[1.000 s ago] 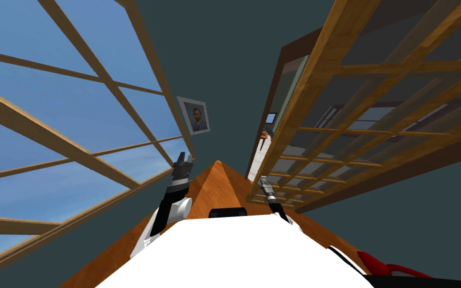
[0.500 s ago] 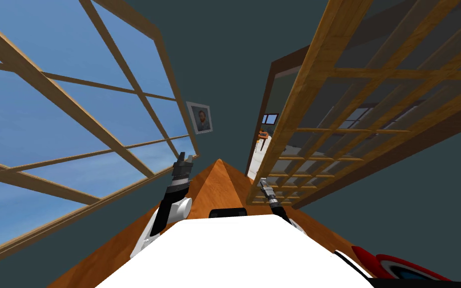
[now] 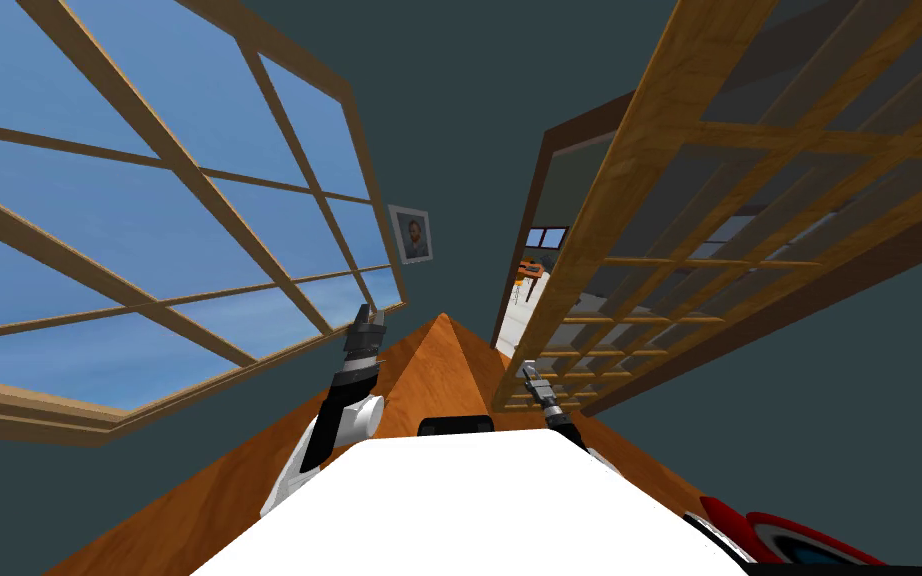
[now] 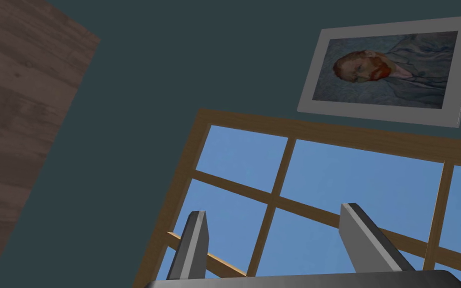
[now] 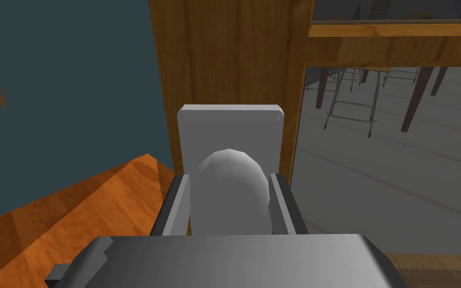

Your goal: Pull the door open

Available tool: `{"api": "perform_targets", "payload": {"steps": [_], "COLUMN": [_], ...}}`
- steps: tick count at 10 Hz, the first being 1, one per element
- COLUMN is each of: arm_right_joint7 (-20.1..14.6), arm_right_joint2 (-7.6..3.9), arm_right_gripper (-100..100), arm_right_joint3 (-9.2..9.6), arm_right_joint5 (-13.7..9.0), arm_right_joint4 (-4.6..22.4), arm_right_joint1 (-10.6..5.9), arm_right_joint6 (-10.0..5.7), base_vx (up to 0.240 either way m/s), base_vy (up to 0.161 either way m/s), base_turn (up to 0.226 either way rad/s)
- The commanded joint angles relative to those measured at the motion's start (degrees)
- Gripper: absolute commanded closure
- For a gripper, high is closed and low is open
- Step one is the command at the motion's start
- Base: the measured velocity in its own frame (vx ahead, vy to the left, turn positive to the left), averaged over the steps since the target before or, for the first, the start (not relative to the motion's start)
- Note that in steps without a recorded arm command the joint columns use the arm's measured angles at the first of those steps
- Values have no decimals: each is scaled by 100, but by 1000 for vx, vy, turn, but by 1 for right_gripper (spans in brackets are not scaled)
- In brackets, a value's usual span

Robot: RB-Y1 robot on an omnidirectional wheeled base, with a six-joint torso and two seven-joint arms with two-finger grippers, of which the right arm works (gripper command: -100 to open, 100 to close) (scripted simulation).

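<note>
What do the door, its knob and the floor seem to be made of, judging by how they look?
The door looks like smooth brown wood: grain streaks run along its frame. Its panes seem to be glass, since chair legs show through. The knob and its back plate are plain smooth grey, perhaps metal or plastic. The floor looks like orange wood, with grain lines.

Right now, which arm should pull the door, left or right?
Right. The right tool is shut on the grey knob of the wooden door. The left tool is open, holding nothing, on the far side from the door.
</note>
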Motion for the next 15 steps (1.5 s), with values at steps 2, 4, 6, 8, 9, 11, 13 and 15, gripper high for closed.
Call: {"api": "perform_targets", "payload": {"steps": [2,4,6,8,9,11,13,15], "arm_right_joint7": [-184,-205,-288,-356,-393,-460,-515,-520], "arm_right_joint2": [-157,-173,-228,-278,-305,-354,-395,-370], "arm_right_gripper": [100,100,100,100,100,100,100,100], "arm_right_joint3": [113,141,218,278,310,369,418,433], "arm_right_joint5": [58,72,108,136,150,177,199,219], "arm_right_joint4": [51,64,148,226,267,343,407,459], "arm_right_joint1": [112,128,200,251,277,327,368,344], "arm_right_joint6": [-277,-283,-476,-658,-753,-930,-1077,-1048], "base_vx": [-186,-149,-160,-210,-221,-220,-190,-110], "base_vy": [-37,-30,-66,-74,-75,-90,-48,-33], "base_turn": [101,78,158,144,159,166,113,85]}}
